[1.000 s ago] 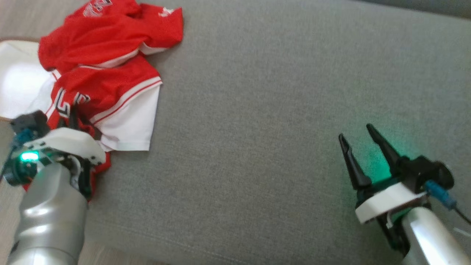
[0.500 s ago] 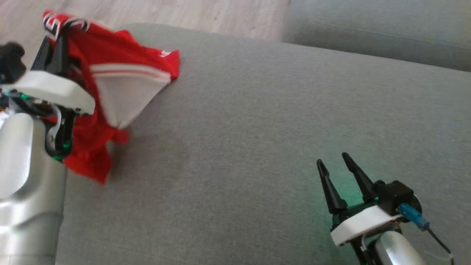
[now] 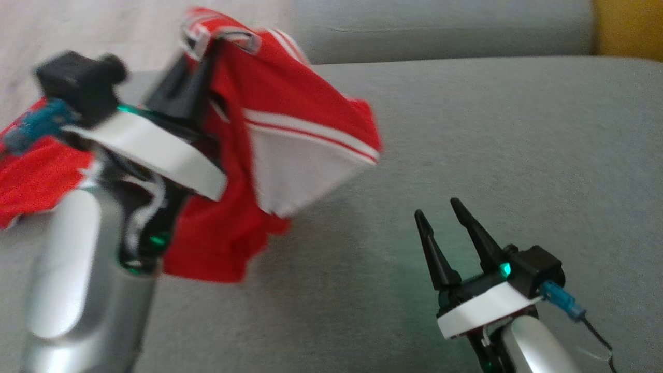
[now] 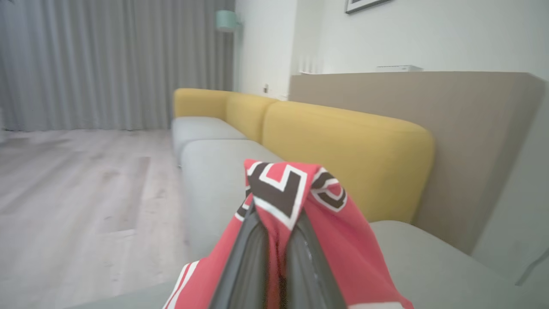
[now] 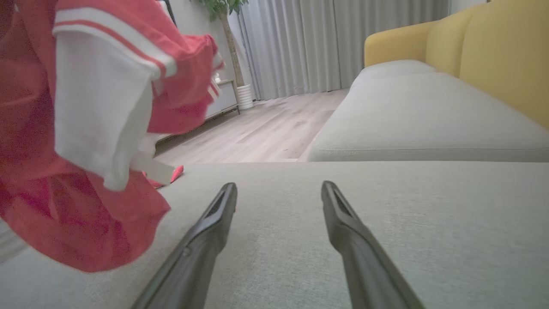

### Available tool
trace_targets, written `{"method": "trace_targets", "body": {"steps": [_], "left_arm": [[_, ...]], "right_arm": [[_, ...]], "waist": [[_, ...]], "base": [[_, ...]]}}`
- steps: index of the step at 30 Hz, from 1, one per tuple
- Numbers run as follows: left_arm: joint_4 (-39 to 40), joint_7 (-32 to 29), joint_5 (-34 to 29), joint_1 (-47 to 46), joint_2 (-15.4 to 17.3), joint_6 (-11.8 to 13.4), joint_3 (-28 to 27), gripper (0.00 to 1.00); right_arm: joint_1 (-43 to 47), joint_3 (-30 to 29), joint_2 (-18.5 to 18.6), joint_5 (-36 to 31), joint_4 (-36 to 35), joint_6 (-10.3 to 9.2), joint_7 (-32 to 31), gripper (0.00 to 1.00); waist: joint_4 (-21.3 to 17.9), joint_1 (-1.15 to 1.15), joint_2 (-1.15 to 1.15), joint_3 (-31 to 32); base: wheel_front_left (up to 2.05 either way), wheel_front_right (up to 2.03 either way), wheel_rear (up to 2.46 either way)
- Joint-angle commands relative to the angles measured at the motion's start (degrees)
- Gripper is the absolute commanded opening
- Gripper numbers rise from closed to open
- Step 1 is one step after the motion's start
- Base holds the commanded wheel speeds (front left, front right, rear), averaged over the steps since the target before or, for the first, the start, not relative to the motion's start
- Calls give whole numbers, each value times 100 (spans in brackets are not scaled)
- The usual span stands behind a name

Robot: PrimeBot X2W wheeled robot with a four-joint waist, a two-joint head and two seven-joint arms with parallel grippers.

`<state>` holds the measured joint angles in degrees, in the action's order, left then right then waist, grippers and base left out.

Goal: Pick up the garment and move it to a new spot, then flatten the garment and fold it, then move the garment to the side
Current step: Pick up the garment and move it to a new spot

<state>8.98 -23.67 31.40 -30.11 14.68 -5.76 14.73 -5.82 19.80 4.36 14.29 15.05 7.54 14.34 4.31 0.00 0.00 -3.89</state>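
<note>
Garment pinched in left hand

readable text: none can be made out in full.
garment print: a black block figure edged in white, on the garment's topmost fold; creased, so letter or digit cannot be told.
garment, head view: the same spot is blurred, nothing legible.
framed picture, high above the garment: cut off, unreadable.

Red garment — white stripes, grey sofa
</note>
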Motion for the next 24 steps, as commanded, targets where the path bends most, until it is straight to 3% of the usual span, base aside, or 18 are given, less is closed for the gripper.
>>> {"method": "trace_targets", "body": {"steps": [1, 9, 14, 20, 21, 22, 23, 24], "left_arm": [[260, -58, 113, -166, -1, 16, -91, 0], [-158, -185, 488, -229, -339, -49, 299, 0], [-1257, -18, 548, -582, -305, -105, 342, 0], [-2966, 1031, 199, -1143, -157, -153, 430, 0], [-3218, 1249, 125, -1233, -143, -158, 497, 5], [-3501, 1430, 70, -1306, -140, -160, 523, 34], [-3776, 1588, 14, -1376, -137, -162, 558, 80], [-4014, 1744, -25, -1432, -136, -164, 620, 100]], "right_arm": [[-308, 137, -62, 37, -260, -5, 65, 100], [-439, 227, -122, 71, -473, -5, 65, 100], [-527, 275, -141, 133, -526, -5, 65, 100], [-616, 430, -146, 317, -577, -5, 65, 100], [-618, 432, -146, 341, -584, -5, 65, 100], [-616, 425, -146, 360, -589, -5, 65, 100], [-617, 423, -146, 368, -590, -5, 65, 100], [-618, 432, -147, 370, -585, -5, 65, 100]], "waist": [[-629, 0, 0, -149], [-1565, 0, 0, -417], [-2066, 0, 0, -613], [-2480, 0, 0, -774], [-2507, 0, 0, -785], [-2526, 0, 0, -796], [-2538, 0, 0, -802], [-2553, 0, 0, -798]], "base": [[0, 0, 0], [0, 0, 0], [0, 0, 0], [0, 0, 0], [0, 0, 0], [0, 0, 0], [0, 0, 0], [0, 0, 0]]}}
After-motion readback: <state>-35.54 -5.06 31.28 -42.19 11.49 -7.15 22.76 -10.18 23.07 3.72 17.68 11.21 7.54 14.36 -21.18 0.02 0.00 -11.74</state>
